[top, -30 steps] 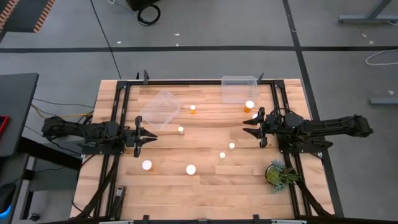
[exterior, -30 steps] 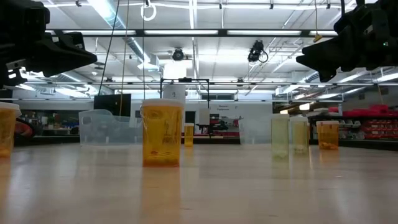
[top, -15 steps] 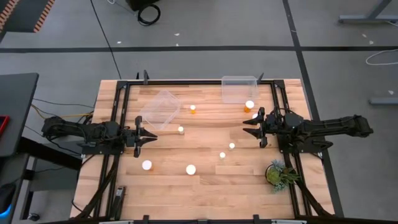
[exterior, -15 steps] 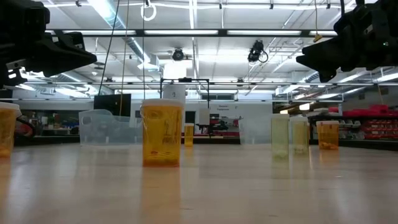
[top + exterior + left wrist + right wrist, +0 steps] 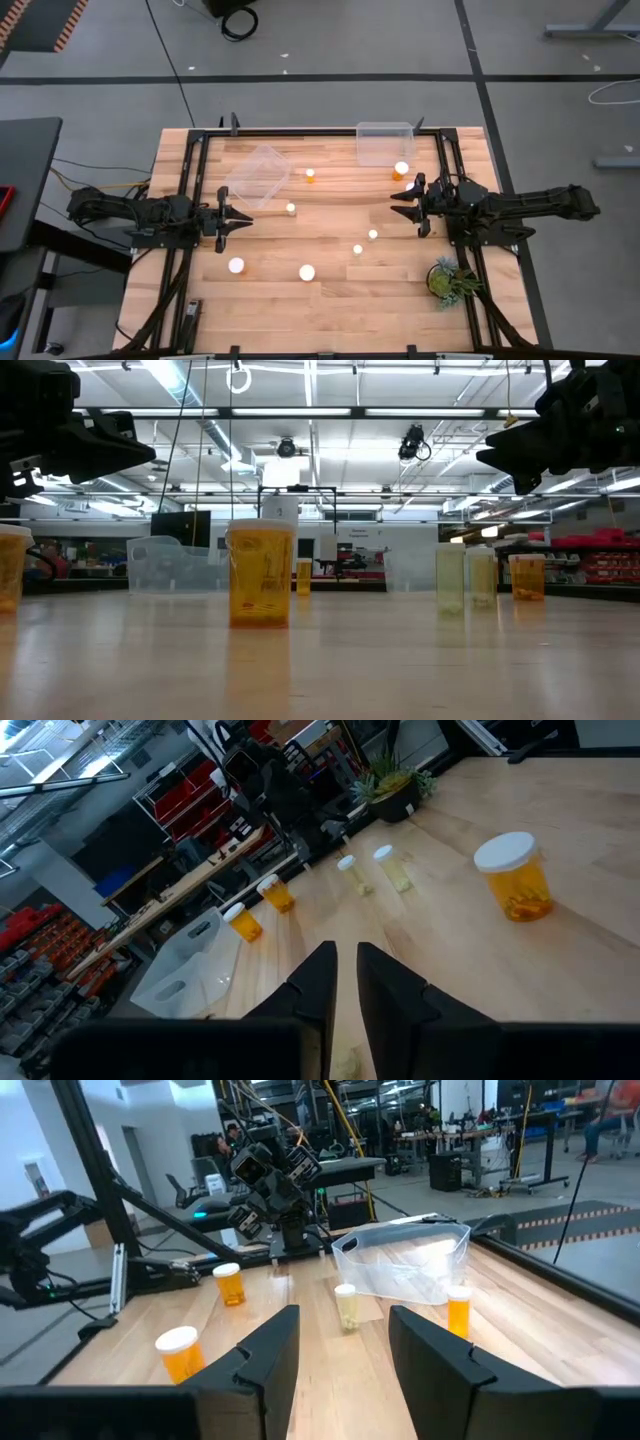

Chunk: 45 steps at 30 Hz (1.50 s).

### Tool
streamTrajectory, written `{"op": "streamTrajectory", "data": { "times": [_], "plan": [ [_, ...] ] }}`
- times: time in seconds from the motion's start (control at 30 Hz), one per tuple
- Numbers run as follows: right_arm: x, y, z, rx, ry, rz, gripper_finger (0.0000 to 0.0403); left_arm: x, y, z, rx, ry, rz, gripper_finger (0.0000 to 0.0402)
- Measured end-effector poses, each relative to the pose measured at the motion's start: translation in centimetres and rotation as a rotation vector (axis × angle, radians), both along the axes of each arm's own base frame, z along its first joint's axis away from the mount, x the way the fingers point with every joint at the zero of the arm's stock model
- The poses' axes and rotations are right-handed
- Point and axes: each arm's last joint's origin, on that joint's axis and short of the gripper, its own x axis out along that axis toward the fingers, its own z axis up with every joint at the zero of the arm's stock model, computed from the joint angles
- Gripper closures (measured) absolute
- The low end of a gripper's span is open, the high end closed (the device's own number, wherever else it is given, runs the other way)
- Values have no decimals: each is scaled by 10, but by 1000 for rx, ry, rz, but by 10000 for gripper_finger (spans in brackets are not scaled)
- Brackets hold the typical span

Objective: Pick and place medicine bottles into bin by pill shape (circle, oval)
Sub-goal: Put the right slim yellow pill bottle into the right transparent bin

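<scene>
Left arm [image 5: 140,213]: you see a matt black chain of chunky joints, lying low over the table's black rail.
Right arm [image 5: 510,210]: same black build, knobbly segments.
Left gripper [image 5: 342,982]: two dark, flat, tapering fingers.
Right gripper [image 5: 345,1360]: two broad black fingers with squared, angular tips.

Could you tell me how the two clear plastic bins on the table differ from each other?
The left bin sits turned at an angle to the table edges; the right bin sits square to them, at the far edge. A medicine bottle stands just outside the right bin's corner; the left bin's nearest bottle stands farther off. Both are clear, rectangular, and hold no bottles.
</scene>
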Motion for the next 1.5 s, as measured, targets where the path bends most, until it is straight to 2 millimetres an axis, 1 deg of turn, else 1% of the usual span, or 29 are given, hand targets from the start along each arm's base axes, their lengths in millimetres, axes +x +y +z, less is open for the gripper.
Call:
{"op": "streamTrajectory", "data": {
  "times": [0.3, 0.4, 0.57, 0.87, 1.03, 1.2, 1.3, 1.5],
  "plan": [
    [0, 0, 0, 22, -2, -1, 240, 0, 0, 0, 0, 0, 0, 343],
    [0, -1, 0, 20, -2, -33, 240, 0, 0, 0, 0, 0, 0, 347],
    [-1, -4, 0, 8, -2, -137, 240, 0, 0, 0, 0, 0, 0, 350],
    [-1, -4, 3, -18, -28, -152, 240, 0, 0, 0, 0, 1, 0, 343],
    [0, -5, 14, -11, -28, -166, 240, 0, 0, 0, 0, 0, 0, 350],
    [4, -6, 25, 3, 76, -221, 240, 0, 0, 0, 0, 0, 0, 346],
    [8, -8, 28, 16, 156, -266, 240, 0, 0, 0, 0, 0, 0, 343],
    [21, -8, 33, 48, 260, -278, 240, 0, 0, 0, 0, 0, 0, 347]
  ]
}}
